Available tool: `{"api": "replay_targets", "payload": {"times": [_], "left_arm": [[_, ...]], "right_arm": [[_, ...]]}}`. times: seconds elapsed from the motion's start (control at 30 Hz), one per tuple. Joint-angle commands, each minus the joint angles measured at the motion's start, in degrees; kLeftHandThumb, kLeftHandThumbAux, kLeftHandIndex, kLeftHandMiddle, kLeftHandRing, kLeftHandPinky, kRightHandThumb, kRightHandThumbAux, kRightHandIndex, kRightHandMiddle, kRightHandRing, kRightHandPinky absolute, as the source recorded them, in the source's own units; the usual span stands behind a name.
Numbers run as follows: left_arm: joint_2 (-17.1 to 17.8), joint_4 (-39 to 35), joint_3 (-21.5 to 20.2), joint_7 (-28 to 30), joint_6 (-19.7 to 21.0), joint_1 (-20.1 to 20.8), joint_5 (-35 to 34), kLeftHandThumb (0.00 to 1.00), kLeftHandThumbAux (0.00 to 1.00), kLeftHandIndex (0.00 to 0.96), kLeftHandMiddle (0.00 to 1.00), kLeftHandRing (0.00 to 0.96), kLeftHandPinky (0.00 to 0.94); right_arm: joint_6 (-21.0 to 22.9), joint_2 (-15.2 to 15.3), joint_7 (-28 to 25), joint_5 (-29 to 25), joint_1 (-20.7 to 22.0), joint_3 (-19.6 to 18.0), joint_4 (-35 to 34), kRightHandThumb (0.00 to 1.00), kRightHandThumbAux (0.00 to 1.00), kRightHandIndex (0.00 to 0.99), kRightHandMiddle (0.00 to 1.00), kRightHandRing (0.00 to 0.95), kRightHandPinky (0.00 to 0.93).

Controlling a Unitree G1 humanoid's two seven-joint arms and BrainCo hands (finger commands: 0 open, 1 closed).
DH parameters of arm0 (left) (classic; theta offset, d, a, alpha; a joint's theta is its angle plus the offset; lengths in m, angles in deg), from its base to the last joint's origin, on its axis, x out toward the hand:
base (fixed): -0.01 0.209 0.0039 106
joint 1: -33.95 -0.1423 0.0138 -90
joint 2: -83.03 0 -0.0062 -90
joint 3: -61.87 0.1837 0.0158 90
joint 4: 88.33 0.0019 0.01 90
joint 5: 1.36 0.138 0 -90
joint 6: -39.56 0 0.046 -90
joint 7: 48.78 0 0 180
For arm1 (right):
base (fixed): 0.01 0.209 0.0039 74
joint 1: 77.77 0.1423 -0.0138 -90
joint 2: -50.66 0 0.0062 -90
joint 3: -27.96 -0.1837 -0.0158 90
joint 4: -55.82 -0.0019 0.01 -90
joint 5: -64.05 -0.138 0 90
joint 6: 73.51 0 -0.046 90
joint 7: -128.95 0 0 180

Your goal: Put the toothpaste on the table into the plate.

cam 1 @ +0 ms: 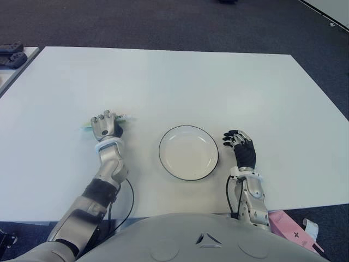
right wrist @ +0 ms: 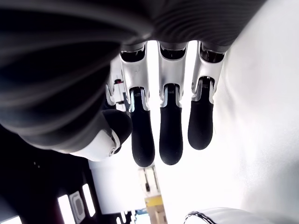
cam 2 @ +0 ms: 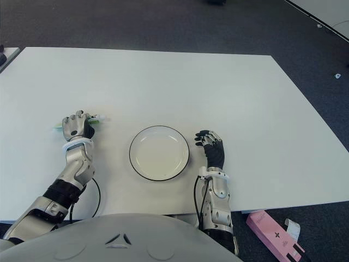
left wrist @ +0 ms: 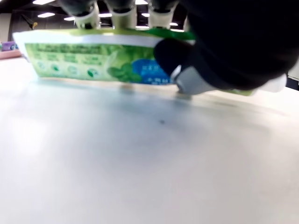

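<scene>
Grasping is the step in hand. From the left eye view, the left hand sits over the toothpaste, which lies flat on the table toward its left edge, with green ends showing on either side of the knuckles. The plate stands empty near the front edge, well apart from the tube on its left. The right hand shows just beside the plate's right side, idle.

The right eye view gives the same layout: bare table lies between the tube and the plate, so a short sideways carry should meet nothing. The far half of the table is open too. A pink box lies on the floor past the front right corner, out of the way.

The left wrist view shows the fingers curled over the tube's top edge and the thumb pressed on its printed face; the tube appears still on the surface. I judge the grip closed on it, so a lift comes next, then a move right over the rim.

The right wrist view shows straight, relaxed fingers holding nothing.
</scene>
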Motion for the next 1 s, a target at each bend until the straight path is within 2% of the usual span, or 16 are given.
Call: {"api": "replay_targets", "payload": {"times": [0.03,0.37,0.77,1.0], "left_arm": [[0.30,3.69,0.97,2.28,-0.31,-1.89,-2.08,0.848,0.666,0.409,0.517,0.769,0.811],[1.51,3.62,1.22,2.26,-1.91,-1.87,-2.19,0.848,0.667,0.402,0.528,0.797,0.816],[2.66,4.29,0.12,0.48,-4.07,-1.23,-2.94,0.848,0.667,0.406,0.525,0.788,0.790],[4.17,-2.69,-2.00,-1.54,-5.49,-2.99,-2.82,0.848,0.667,0.404,0.524,0.790,0.794]], "right_arm": [[2.39,-0.73,0.89,-0.05,-0.79,-0.49,1.93,0.707,0.720,0.430,0.504,0.497,0.505],[1.73,-0.73,1.07,0.09,-0.46,-0.50,2.46,0.707,0.720,0.430,0.502,0.494,0.503],[0.59,-0.91,1.22,0.01,0.05,-0.55,3.34,0.707,0.721,0.430,0.502,0.496,0.505],[0.54,-1.08,1.64,0.05,0.31,-0.49,3.51,0.707,0.721,0.430,0.503,0.496,0.505]]}}
